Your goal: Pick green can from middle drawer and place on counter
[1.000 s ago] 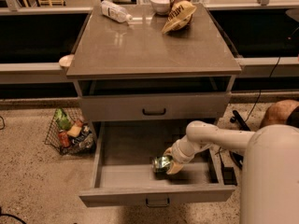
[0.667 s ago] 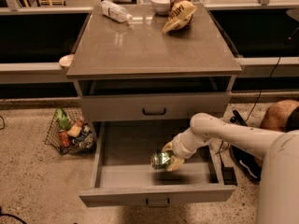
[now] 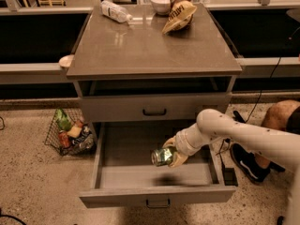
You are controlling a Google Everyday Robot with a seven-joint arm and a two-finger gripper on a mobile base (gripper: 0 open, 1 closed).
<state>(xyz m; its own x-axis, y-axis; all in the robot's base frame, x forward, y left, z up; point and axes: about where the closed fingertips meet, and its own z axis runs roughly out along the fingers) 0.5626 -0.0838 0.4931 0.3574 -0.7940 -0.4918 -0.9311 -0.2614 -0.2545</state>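
Compared with a second ago, the green can (image 3: 162, 156) is hanging higher above the floor of the open middle drawer (image 3: 117, 149) and is casting a shadow onto the grey tray. The gripper (image 3: 170, 153) is clamping it from the right side of the drawer. Left of the drawer, a wire basket (image 3: 52, 134) on the floor is holding colourful packets. Above the drawer, the counter (image 3: 150, 46) is carrying a plastic bottle (image 3: 116, 11), a bowl (image 3: 161, 3) and a snack bag (image 3: 180, 14).
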